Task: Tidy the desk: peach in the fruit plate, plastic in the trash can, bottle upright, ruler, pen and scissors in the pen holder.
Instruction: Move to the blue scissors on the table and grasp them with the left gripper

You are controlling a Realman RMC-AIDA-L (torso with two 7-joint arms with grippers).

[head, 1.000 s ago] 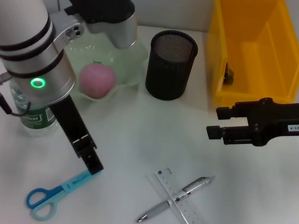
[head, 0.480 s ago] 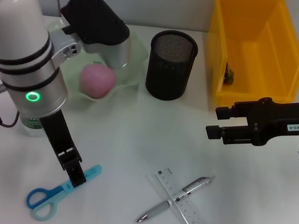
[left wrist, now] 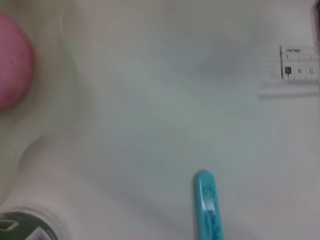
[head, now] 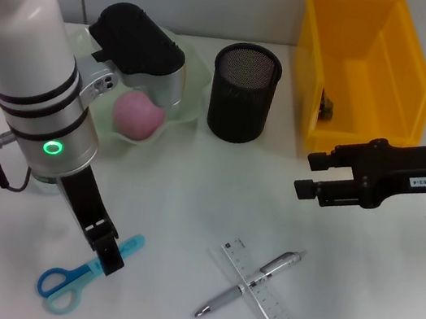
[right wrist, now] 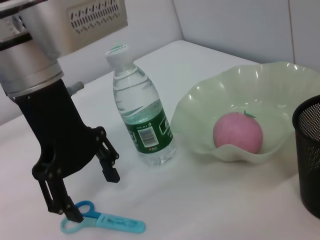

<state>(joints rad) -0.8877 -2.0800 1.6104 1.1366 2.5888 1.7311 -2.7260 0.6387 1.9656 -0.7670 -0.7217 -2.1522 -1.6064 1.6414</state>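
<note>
Left gripper (head: 109,256): fingers spread, straddling the scissors (head: 81,276) (blade cover between fingertips, nothing clamped). Bottle (right wrist: 141,120) upright just behind it; peach (head: 138,113) in plate (head: 196,82) beyond. Right gripper (head: 307,176): jaws apart, empty, hovering well off near the trash can (head: 361,66).

Illumination is bright, even and diffuse from overhead. The desk (head: 188,205) reads near-white with only soft shadows, including beneath the left gripper (head: 108,255) and the right gripper (head: 309,175). The left wrist view is out of focus in places; the peach (left wrist: 12,65) and scissors (left wrist: 207,207) close to the camera show blurred edges. The right wrist view is sharp.
</note>
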